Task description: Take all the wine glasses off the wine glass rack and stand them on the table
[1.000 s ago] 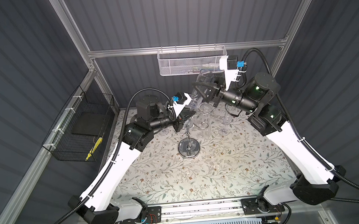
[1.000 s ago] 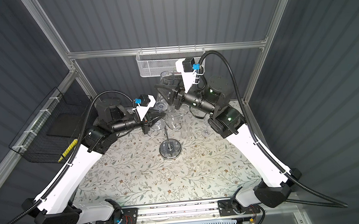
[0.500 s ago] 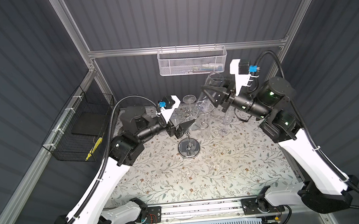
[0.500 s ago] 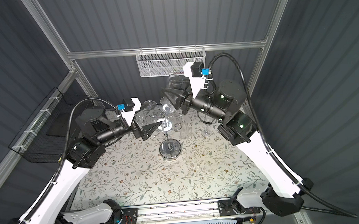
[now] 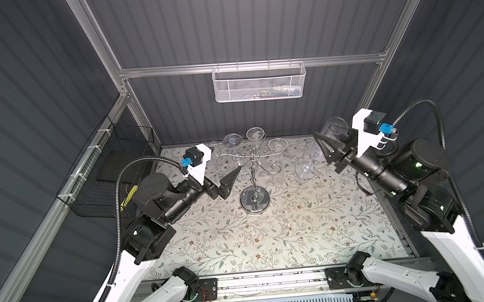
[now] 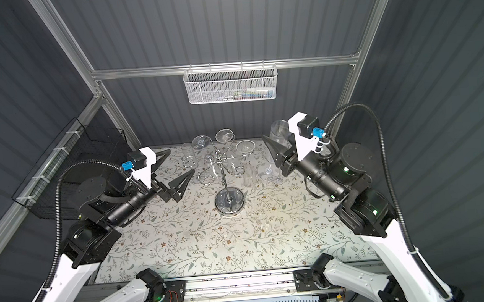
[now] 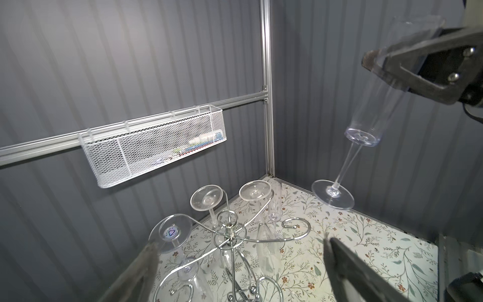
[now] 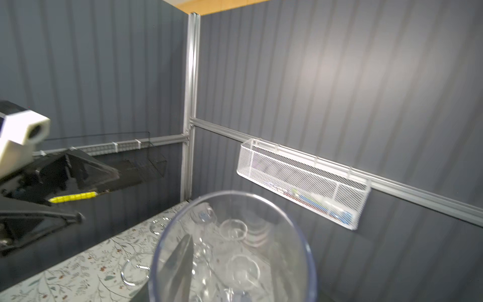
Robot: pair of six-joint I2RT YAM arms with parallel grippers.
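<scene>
Over by the right wall, the right tool (image 5: 330,137) pinches a clear, tall, flute-shaped wine glass (image 7: 366,115) around its bowl. One black wedge-shaped finger (image 7: 407,81) lies flat across the smooth transparent wall. The glass hangs tilted with its rim uppermost. Its thin stem and flat round foot point down and to the left, well apart from the rack. Going by the tilt of the foot, it rests on nothing.

The shiny chrome wire wine glass rack (image 5: 254,198) stands a little past the middle of the tabletop (image 5: 269,242), toward 12 o'clock. It has a mirror-bright disc base, a thin pole and curled scroll-ended arms. Three more clear stemmed glasses (image 5: 255,133) hang upside down from the arms on its 12 o'clock side, round feet upward. One foot carries a small round sticker (image 7: 171,232). Another clear flute (image 7: 274,204) stands upright between the rack and the held glass, its foot hidden by the wire.

At the rack's 9 o'clock the left tool (image 6: 178,162) is spread wide with nothing in it. Its matte black fingertips are near the closest scroll, and I can't tell whether they touch it.

The tabletop wears a pale cloth printed with leafy sprigs and small flowers. A white mesh basket (image 5: 259,83) hangs on the ribbed grey back wall at 12 o'clock. A black wire basket (image 5: 107,177) hangs on the left wall at 9 o'clock.
</scene>
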